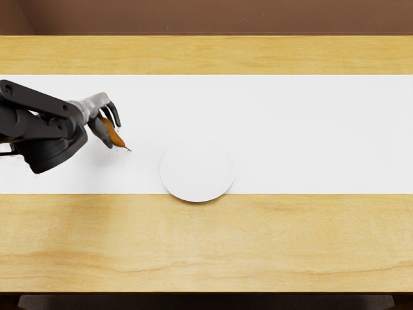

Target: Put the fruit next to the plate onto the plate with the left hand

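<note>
The single head view sits high over the near long side of the table (206, 239), looking down at a steep slant towards the wall (206, 16) beyond the plate (197, 171). The plate falls just left of the picture's middle. The camera stands back enough to show both long edges, while the table runs out of frame left and right of the plate.

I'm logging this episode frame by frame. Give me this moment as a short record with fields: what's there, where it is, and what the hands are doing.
left hand: comes in from the left, fingers curled around the fruit
fruit: orange-brown, slim, pointed tip slanting down toward the plate; left of the plate, apart from it
plate: white, round, on the near edge of the white strip
right hand: not in view
surface: wooden table, white strip across it
task state: fruit not yet on plate
</note>
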Available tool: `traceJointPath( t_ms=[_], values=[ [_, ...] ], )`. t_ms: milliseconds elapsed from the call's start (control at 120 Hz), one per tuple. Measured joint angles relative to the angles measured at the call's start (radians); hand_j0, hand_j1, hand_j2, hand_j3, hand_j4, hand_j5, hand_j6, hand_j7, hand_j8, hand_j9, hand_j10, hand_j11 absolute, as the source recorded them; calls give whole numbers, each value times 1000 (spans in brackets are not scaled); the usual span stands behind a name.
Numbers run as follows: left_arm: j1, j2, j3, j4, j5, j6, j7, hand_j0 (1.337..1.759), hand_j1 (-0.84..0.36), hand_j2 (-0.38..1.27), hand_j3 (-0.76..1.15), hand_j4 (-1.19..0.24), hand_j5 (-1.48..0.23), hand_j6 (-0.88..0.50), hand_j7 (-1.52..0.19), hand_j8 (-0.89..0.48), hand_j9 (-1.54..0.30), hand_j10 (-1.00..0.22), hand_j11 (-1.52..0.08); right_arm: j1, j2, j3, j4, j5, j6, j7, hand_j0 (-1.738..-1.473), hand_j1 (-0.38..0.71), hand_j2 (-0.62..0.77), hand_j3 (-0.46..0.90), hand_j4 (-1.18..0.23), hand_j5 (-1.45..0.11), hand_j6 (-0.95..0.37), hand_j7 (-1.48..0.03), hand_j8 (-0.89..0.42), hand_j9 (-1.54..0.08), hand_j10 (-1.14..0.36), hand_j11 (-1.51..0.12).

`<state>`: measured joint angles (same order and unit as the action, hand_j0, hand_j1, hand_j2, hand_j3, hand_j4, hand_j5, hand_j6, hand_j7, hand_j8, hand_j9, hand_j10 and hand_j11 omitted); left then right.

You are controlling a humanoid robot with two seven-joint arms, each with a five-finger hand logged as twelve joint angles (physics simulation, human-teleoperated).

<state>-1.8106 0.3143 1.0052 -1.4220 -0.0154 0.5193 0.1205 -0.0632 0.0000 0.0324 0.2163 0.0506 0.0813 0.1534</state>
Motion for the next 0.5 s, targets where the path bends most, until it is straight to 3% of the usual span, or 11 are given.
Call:
traceJointPath(
  t_ms=[258, 500],
  values=[
    [-62, 21, -35, -1, -46, -30, 0, 1650, -279, 333, -4, -897, -1067, -588, -1094, -494, -1137, -695, -1184, 0, 0, 0, 0, 0, 0, 0, -1658, -340, -2, 0, -8, -10, -8, -10, -8, -10, -8, -10],
    [-91, 12, -155, -25, -65, -48, 1, 1649, -285, 340, -1, -903, -1067, -578, -1104, -486, -1140, -685, -1191, 0, 0, 0, 0, 0, 0, 0, -1658, -340, -2, 0, -8, -10, -8, -10, -8, -10, -8, -10]
  ],
)
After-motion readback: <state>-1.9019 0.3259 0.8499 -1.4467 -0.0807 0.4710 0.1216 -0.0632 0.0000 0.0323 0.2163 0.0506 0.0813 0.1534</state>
